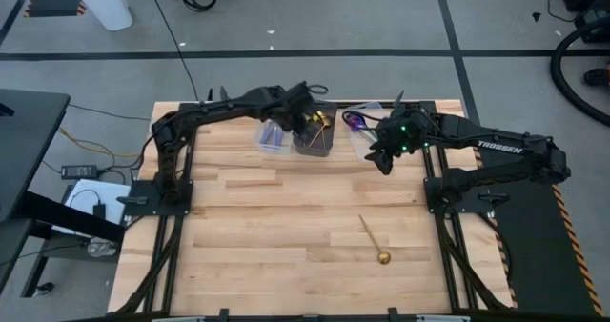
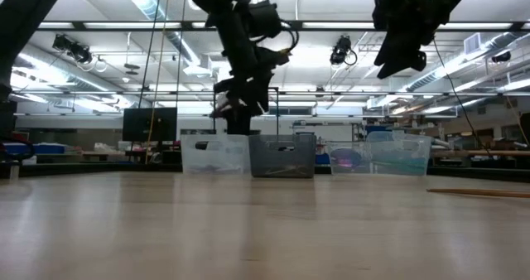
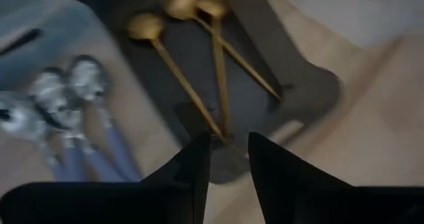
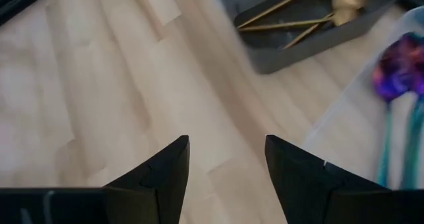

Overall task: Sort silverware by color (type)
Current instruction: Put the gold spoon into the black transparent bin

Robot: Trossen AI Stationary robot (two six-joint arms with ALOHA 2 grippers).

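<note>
The wooden counter (image 1: 286, 217) lies mostly bare; one gold spoon (image 1: 373, 241) rests alone toward its near right. The left gripper (image 3: 228, 154), narrowly parted and empty, hovers over the dark bin (image 1: 315, 141) holding gold spoons (image 3: 199, 65). The right gripper (image 4: 225, 164), half open and empty, hangs beside the clear bin (image 4: 351, 118) of rainbow spoons (image 4: 397, 71).

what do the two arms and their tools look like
Both arms are dark, jointed and slim. The right arm carries white TROSSEN lettering and green lights near its wrist. Each tool, left tool and right tool, has two black wedge-shaped fingers tapering to blunt tips.
</note>
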